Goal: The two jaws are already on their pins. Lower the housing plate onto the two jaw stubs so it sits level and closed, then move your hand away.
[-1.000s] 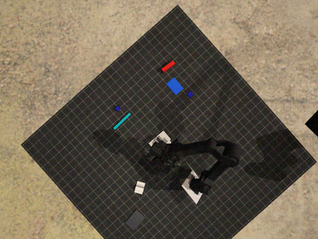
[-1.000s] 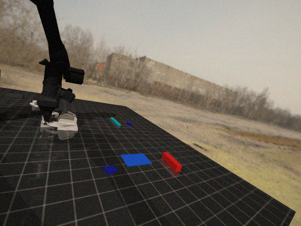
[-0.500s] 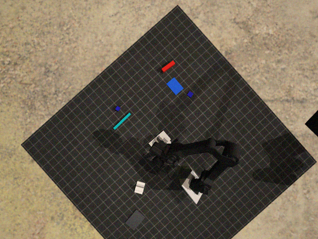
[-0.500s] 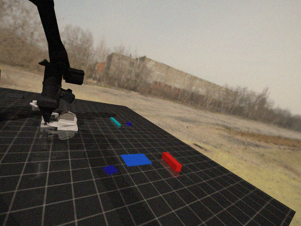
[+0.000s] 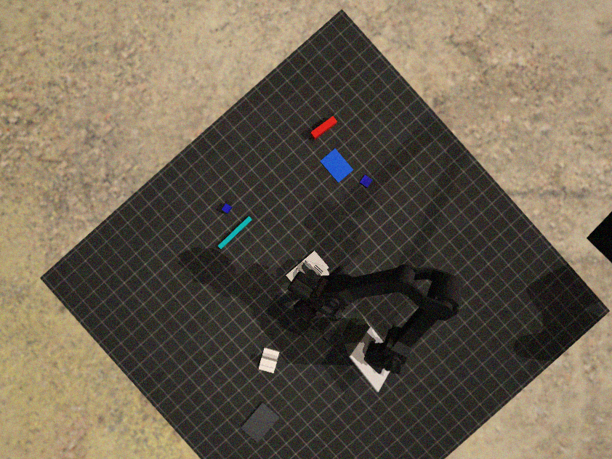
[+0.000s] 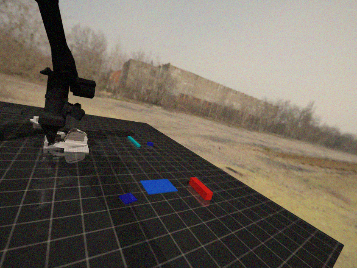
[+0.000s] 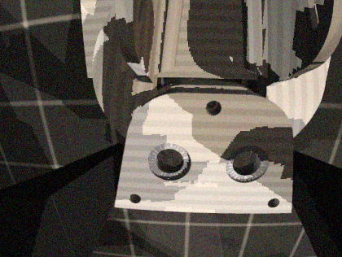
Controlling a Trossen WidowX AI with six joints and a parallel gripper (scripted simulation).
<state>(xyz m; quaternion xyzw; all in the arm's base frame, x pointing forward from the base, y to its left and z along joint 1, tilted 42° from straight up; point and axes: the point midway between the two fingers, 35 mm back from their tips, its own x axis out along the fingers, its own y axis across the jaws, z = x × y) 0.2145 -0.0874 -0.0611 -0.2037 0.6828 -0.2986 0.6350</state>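
My gripper (image 7: 203,154) (image 6: 50,142) is shut on the housing plate (image 7: 163,191), with one finger at each side edge. The plate is pale, with a rounded far edge, two grey-ringed holes and three small dark holes. Dark round stubs show inside both ringed holes, a little off-centre. Whether the plate rests fully down on them cannot be told. Beyond it in the wrist view lie pale, long jaw parts and a curved side part (image 7: 305,93). The white assembly (image 5: 314,259) (image 6: 77,148) stands on the dark mat under the gripper. In the top view the arm hides the plate.
A small white block (image 5: 268,359) and a dark grey slab (image 5: 260,421) lie apart from the assembly. A teal bar (image 5: 235,232) (image 6: 134,141), a red bar (image 5: 323,127) (image 6: 201,188), a blue sheet (image 5: 336,165) (image 6: 158,186) and two dark blue cubes lie on the gridded mat.
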